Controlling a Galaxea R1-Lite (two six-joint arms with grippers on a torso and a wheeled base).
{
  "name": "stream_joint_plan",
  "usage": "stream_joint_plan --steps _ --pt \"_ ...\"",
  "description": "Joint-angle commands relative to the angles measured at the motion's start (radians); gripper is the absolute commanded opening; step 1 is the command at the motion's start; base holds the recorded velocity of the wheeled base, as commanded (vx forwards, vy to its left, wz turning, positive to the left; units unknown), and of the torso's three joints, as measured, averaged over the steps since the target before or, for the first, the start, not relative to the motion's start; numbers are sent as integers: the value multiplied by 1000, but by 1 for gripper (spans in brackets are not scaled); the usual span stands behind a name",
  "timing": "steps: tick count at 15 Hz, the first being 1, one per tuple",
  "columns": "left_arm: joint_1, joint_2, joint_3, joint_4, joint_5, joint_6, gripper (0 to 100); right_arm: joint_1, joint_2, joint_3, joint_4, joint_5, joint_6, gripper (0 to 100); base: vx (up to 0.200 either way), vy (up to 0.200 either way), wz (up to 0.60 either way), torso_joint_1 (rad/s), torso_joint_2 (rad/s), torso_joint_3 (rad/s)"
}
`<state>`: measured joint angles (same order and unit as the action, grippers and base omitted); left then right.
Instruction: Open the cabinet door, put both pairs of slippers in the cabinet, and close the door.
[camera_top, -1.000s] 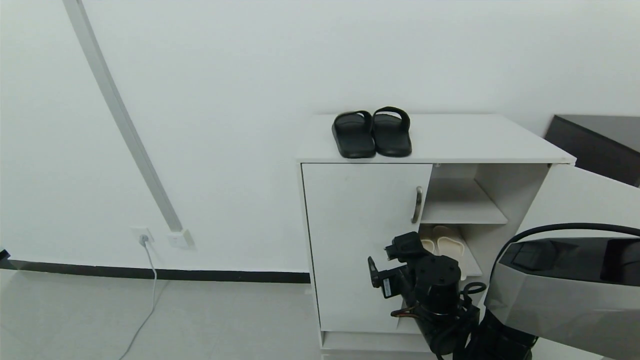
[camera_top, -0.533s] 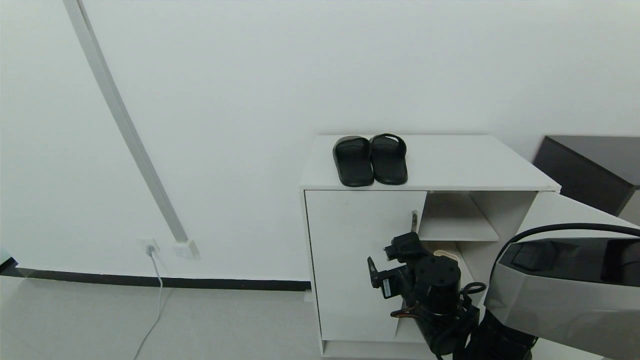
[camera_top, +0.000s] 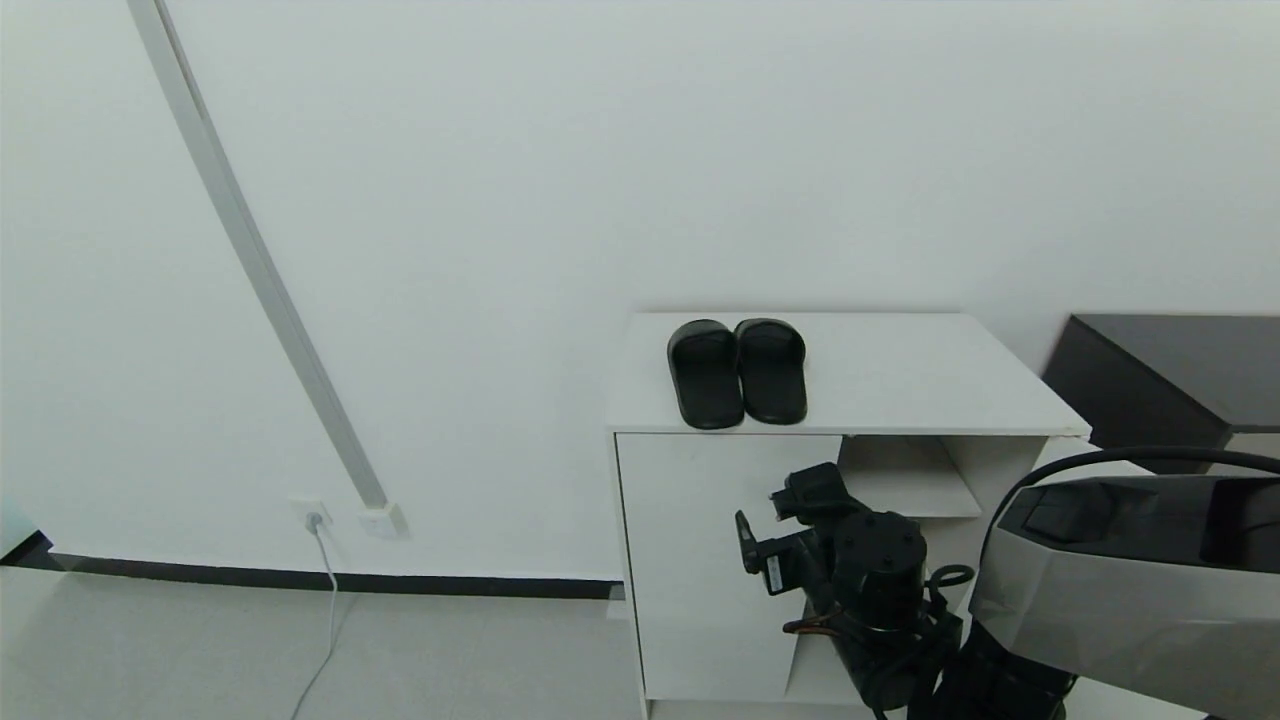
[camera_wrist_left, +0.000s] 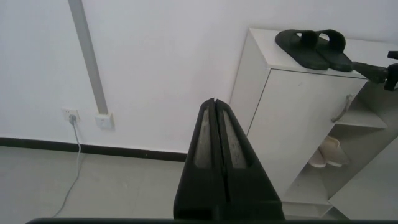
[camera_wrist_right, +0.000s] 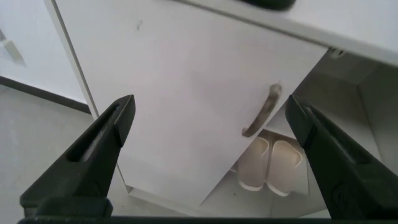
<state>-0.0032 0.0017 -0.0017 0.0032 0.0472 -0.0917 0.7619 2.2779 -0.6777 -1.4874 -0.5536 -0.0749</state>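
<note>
Hovering before the cabinet door (camera_wrist_right: 180, 74), right claw (camera_wrist_right: 210, 109) gapes empty; left claw (camera_wrist_left: 215, 111) sits pinched closed.

Closed left door (camera_top: 700, 560) bars that half; right opening (camera_top: 915, 470) offers passage above beige slippers (camera_wrist_right: 268, 163).

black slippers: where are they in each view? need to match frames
Head view: black slippers on the cabinet top, toward its left side.
Left wrist view: on that top, above the closed cabinet door.
Right wrist view: dark sliver above the door handle, likely them.
Shared landmark: that closed door.
</note>
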Motion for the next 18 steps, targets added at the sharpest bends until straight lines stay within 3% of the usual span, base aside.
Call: stream_joint_plan --steps 1,10,13,15,16,18 --pt "0 1 0 0 0 0 0 0 2 0 -1 0 0 100 0 0 0 217 -486 -276" --pt "0 0 0 0 0 0 0 0 0 -11 -1 32 -5 100 0 0 0 179 -381 -211" --pt "0 0 0 0 0 0 0 -23 -37 -79 -34 81 -102 100 0 0 0 77 -157 -84" --pt "0 0 0 0 0 0 0 -62 -77 -214 176 80 -85 100 0 0 0 0 0 0" --pt "0 0 0 0 0 1 0 -73 -113 -321 398 73 9 100 0 0 0 0 0 0" --pt "0 0 0 0 0 1 0 -72 -143 -447 665 24 147 100 0 0 0 0 0 0"
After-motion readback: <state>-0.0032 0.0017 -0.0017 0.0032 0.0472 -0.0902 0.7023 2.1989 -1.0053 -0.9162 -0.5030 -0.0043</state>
